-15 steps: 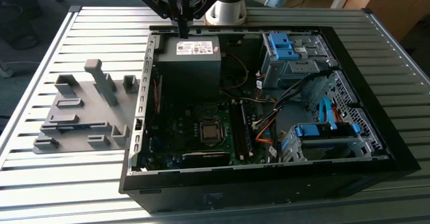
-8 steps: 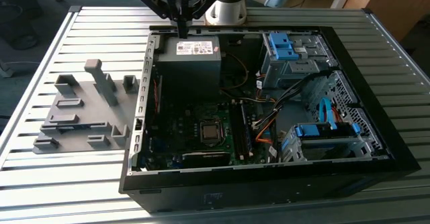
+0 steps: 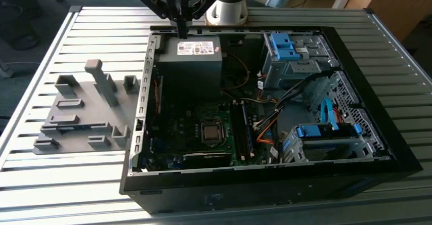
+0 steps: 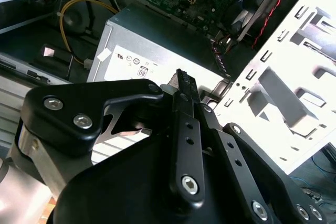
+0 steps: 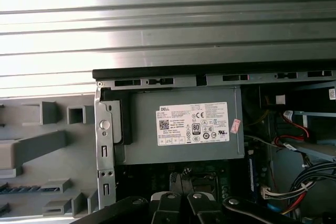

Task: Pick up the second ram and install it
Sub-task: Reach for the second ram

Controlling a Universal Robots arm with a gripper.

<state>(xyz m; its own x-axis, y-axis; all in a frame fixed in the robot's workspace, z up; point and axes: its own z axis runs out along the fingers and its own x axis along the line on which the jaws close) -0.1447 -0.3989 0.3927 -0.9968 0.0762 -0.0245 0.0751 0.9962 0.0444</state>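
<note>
My gripper hangs over the back edge of the open computer case, just above the grey power supply. In both wrist views the black fingers meet at the tips with nothing between them. A long, narrow, dark bluish strip lies in a slot of the grey fixture beside the case; it looks like the second ram. It is well away from the gripper. The motherboard with its memory slots lies in the middle of the case.
The grey fixture plate with upright blocks stands on the slatted table at the exterior view's left of the case. Blue drive cages and loose cables fill the case's right side. The arm's base stands behind the case.
</note>
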